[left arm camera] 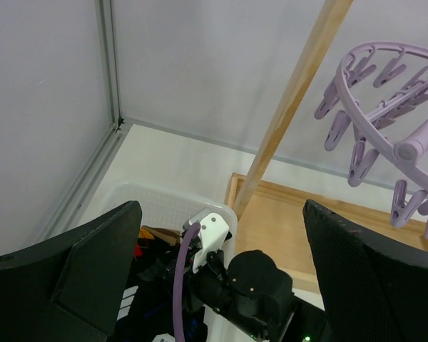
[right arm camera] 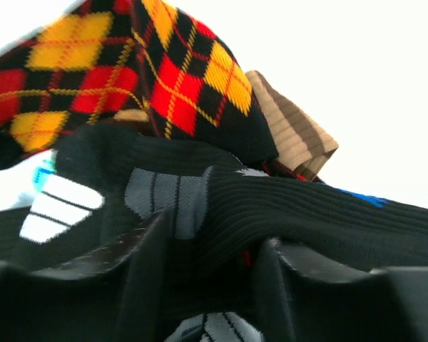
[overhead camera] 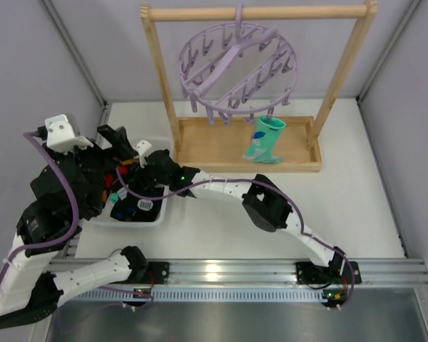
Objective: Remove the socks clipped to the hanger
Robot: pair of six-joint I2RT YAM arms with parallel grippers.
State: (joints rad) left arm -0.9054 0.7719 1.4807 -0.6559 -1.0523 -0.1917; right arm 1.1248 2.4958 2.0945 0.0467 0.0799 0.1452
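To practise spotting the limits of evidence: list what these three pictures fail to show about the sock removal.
Top view: socks in the bin, mostly covered by both arms; their count is unclear.
Left wrist view: hanger cut off by the right edge.
Right wrist view: whether the right hand grips the black sock; too close, fingers blurred.

The hanger (overhead camera: pixel 237 68) hangs on the rack (overhead camera: pixel 342 78), one sock (overhead camera: pixel 265 140) clipped at its front right. Left of the rack, other socks (right arm camera: pixel 200 199) lie in a bin (overhead camera: pixel 139 220).

One hanger (overhead camera: pixel 228 60); one teal sock (overhead camera: pixel 265 140); one white bin (overhead camera: pixel 160 206); one wooden rack (overhead camera: pixel 214 142).
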